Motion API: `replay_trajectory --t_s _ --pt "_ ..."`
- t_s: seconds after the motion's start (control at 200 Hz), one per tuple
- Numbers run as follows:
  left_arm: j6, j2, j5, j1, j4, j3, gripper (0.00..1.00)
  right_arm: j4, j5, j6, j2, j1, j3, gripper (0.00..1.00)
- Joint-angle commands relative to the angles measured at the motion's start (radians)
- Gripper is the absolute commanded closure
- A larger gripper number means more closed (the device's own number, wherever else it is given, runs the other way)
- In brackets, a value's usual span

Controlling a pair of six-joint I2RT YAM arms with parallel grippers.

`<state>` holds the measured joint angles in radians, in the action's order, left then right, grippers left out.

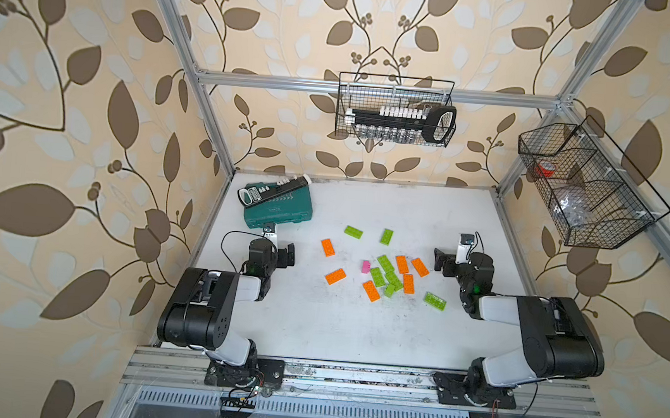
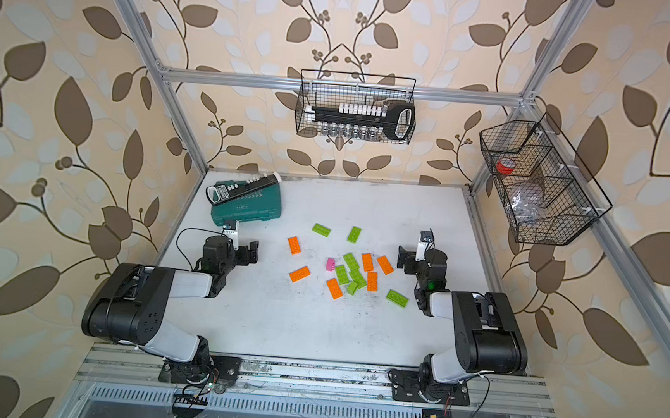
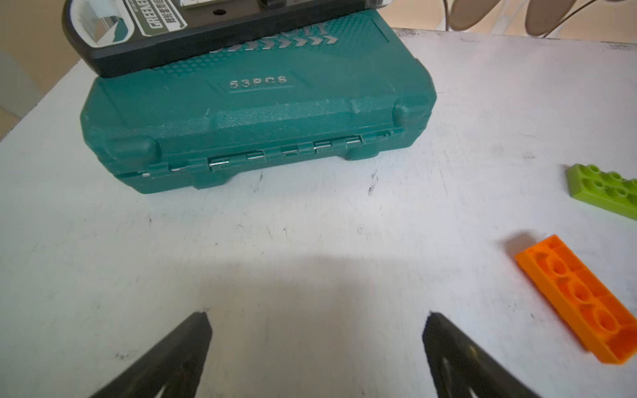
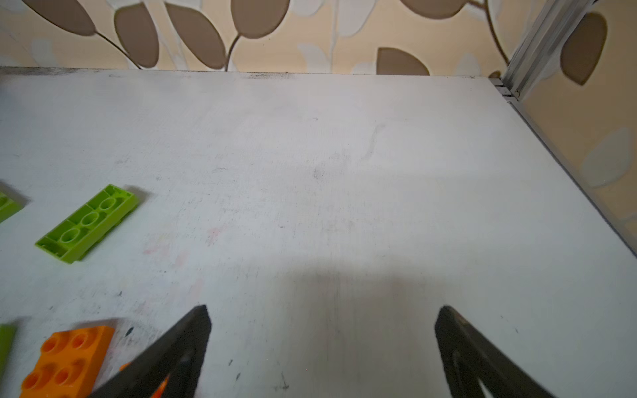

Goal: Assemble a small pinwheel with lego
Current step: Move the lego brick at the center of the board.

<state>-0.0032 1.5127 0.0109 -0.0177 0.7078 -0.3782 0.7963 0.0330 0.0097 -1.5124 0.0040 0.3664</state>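
- Left gripper [image 3: 317,317] hangs with jaws spread wide, gripping nothing, well apart from the pink brick [image 1: 366,266], on the side of the teal tool case [image 1: 289,211].
- Right gripper [image 4: 324,310] is equally wide and unloaded, on the pink brick's opposite side.
- Lime green bricks [image 1: 385,263] and orange bricks [image 1: 401,264] crowd just beside the pink brick, toward the right gripper, several touching.
- Two orange bricks lie apart from the pink brick toward the left gripper; two green ones lie beyond it, toward the back wall [image 1: 369,160].
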Motion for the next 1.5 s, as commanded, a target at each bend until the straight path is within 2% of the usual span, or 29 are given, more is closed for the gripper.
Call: replay_trajectory --t_s 0.0,0.59,0.66,0.8,0.86,0.93,0.995,1.11,1.145,1.22,1.31,1.425,1.5 --pt "-0.004 -0.020 0.018 0.010 0.017 -0.013 0.01 -0.007 -0.011 -0.007 0.006 -0.002 0.022 0.02" --pt "0.001 -0.027 0.025 0.004 0.032 -0.005 0.01 -0.003 -0.012 -0.007 0.010 -0.004 0.017 0.01" --pt "0.032 -0.094 0.097 -0.049 -0.026 -0.013 0.01 -0.003 -0.018 -0.010 0.033 -0.002 0.013 0.02" --pt "0.075 -0.269 0.292 -0.174 -0.249 -0.086 0.01 -0.236 0.066 0.009 0.216 0.017 0.056 0.02" --pt "0.068 -0.341 0.316 -0.210 -0.331 -0.121 0.01 -0.293 0.092 0.044 0.292 0.024 0.063 0.02" --pt "-0.004 -0.411 0.292 -0.229 -0.434 -0.162 0.01 -0.372 0.093 0.126 0.360 0.025 0.083 0.02" --pt "-0.098 -0.460 0.265 -0.239 -0.552 -0.210 0.01 -0.450 0.038 0.180 0.405 0.025 0.114 0.02" --pt "-0.418 -0.501 0.418 -0.256 -0.861 -0.329 0.01 -0.615 0.003 0.324 0.464 0.025 0.172 0.02" --pt "-0.496 -0.499 0.434 -0.256 -0.964 -0.373 0.01 -0.681 0.008 0.378 0.478 0.025 0.193 0.02" --pt "-0.554 -0.485 0.376 -0.256 -1.109 -0.442 0.01 -0.758 -0.042 0.423 0.516 0.026 0.212 0.02" --pt "-0.664 -0.461 0.373 -0.255 -1.255 -0.507 0.01 -0.874 -0.048 0.491 0.564 0.025 0.239 0.02" --pt "-0.676 -0.463 0.282 -0.255 -1.263 -0.503 0.01 -1.096 0.011 0.546 0.593 0.026 0.320 0.02" --pt "-0.678 -0.451 0.219 -0.258 -1.276 -0.506 0.01 -1.147 -0.012 0.489 0.594 0.026 0.358 0.02"
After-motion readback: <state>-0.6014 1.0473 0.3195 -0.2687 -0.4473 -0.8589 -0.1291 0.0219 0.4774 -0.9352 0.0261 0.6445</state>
